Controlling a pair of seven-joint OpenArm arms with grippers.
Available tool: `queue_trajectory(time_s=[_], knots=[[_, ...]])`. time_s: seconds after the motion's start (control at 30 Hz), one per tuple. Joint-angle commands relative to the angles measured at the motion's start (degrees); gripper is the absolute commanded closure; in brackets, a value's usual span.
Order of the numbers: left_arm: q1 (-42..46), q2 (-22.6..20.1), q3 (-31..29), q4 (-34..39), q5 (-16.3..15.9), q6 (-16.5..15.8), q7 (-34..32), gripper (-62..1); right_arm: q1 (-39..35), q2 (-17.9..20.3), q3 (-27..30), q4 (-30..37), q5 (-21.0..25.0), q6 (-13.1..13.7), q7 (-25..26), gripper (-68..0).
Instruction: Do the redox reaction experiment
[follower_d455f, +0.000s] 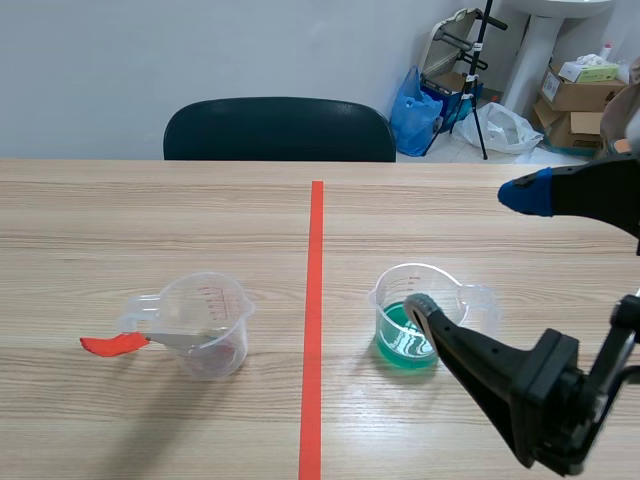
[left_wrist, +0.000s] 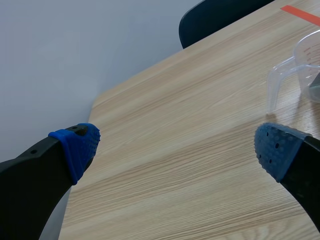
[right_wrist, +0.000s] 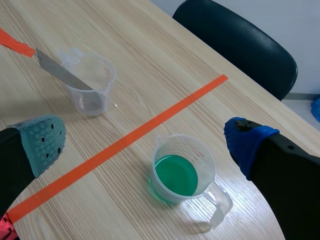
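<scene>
green liquid (right_wrist: 176, 175) sits low in a clear beaker (right_wrist: 161, 150); left gripper (left_wrist: 178, 146) and right gripper (right_wrist: 145, 142) gape wide

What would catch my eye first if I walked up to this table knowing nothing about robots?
The clear cup of bright green liquid stands out first, just right of the orange-red tape line, with the right gripper open close by it. Left of the line, a second clear cup has a grey blade with a red handle leaning in it.
</scene>
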Motion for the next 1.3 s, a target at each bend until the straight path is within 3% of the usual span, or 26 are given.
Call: queue_trajectory(time_s=[0.0, 0.47, 1.27], knots=[[0.46, -0.39, 0.20, 0.35, -0.57, 0.09, -0.72, -62.3, 0.55, 0.17, 0.74, 0.22, 0.76, -0.20, 0.90, -67.9], [0.46, -0.48, 0.20, 0.35, -0.55, 0.09, -0.74, -62.3, 0.57, 0.15, 1.09, 0.22, 0.63, -0.15, -2.91, -67.9], [0.46, -0.48, 0.20, 0.35, -0.55, 0.09, -0.74, -62.3, 0.57, 0.15, 1.09, 0.22, 0.66, -0.15, -3.04, -67.9]])
